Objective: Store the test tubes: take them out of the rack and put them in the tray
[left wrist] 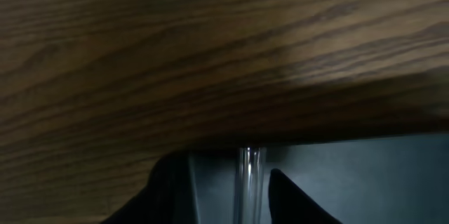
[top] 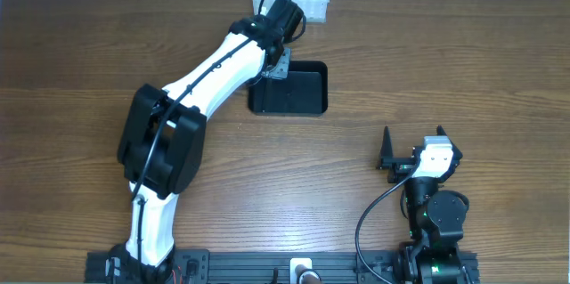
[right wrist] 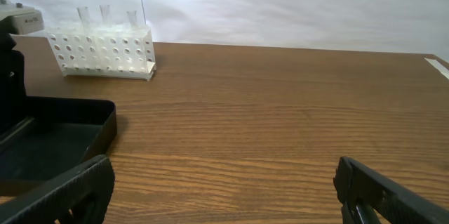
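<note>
A clear test tube (left wrist: 248, 182) stands between the fingers of my left gripper (left wrist: 231, 199), which is opening around it at the inner left edge of the black tray (left wrist: 365, 175). Seen from above, the left gripper (top: 277, 68) hangs over the tray's (top: 303, 97) far-left corner. The white perforated rack (top: 294, 1) stands just beyond the tray. Three tubes (right wrist: 105, 15) stick up from the rack (right wrist: 104, 54). My right gripper (top: 414, 144) rests open at the right, near its base, with nothing between its fingers (right wrist: 70, 192).
The wooden table (top: 445, 52) stretches wide between the tray and the right arm. The left arm's dark wrist (right wrist: 10, 69) stands at the tray's (right wrist: 63, 133) far side. A white wall rises behind the table's far edge.
</note>
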### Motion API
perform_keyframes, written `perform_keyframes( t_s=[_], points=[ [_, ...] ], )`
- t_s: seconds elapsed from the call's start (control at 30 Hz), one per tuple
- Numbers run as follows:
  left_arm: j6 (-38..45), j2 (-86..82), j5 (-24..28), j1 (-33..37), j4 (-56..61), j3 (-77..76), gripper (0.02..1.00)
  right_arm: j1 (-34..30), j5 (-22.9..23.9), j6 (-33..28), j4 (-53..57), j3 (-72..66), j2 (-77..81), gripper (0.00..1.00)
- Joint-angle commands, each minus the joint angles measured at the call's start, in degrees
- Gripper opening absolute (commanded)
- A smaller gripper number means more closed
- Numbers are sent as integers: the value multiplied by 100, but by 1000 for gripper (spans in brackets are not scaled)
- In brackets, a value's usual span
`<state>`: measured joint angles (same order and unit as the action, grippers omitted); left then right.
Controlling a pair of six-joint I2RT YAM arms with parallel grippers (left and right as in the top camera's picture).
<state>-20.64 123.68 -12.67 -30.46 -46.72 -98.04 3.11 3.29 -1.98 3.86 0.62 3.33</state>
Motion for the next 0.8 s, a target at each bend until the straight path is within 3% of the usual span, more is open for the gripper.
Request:
perform_keyframes(
  t_s=[0.03, 0.23, 0.37, 0.8],
  points=[
    [2, -743, -109, 37, 251, -317, 489, 31, -42, -24, 22, -33, -20, 991],
    [111, -839, -887, -31, 1478, -691, 678, 31, -42, -24, 22, -33, -20, 993],
    [118, -669, -1213, -57, 2269, -691, 711, 31, -42, -24, 22, -33, -20, 993],
    [221, 511, -1252, 13, 3445, -852, 720, 31, -42, -24, 22, -33, -20, 991]
  ],
)
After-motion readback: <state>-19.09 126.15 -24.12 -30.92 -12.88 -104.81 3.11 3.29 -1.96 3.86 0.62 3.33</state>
